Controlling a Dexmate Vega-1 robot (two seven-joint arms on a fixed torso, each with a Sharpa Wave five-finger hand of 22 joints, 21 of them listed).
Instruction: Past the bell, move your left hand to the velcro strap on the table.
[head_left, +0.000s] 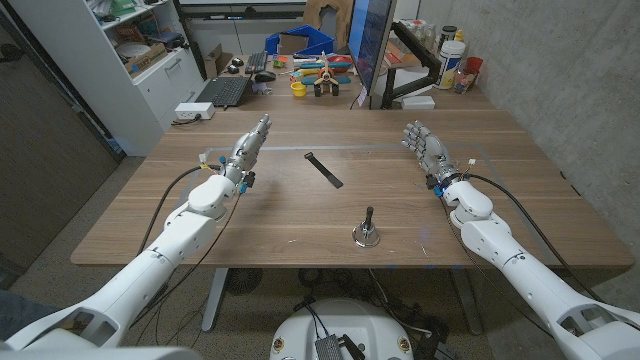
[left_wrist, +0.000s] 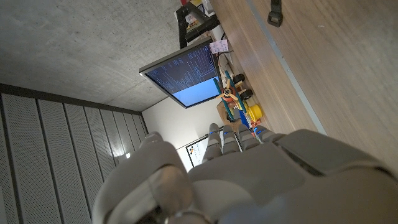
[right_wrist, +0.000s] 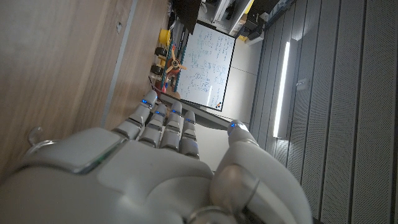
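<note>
A black velcro strap lies slantwise on the wooden table, a little past its middle; one end of the velcro strap also appears in the left wrist view. A small metal bell with a dark handle stands nearer the front edge, right of centre. My left hand stands on the left side of the table, fingers straight and pointing away, holding nothing, well left of the strap. My right hand is on the right side, fingers pointing away, empty. Seen from their thumb sides are my left hand and right hand.
Behind the table's far edge are a laptop, a monitor, coloured toys and bottles. A white shelf unit stands at the back left. Cables run along both forearms.
</note>
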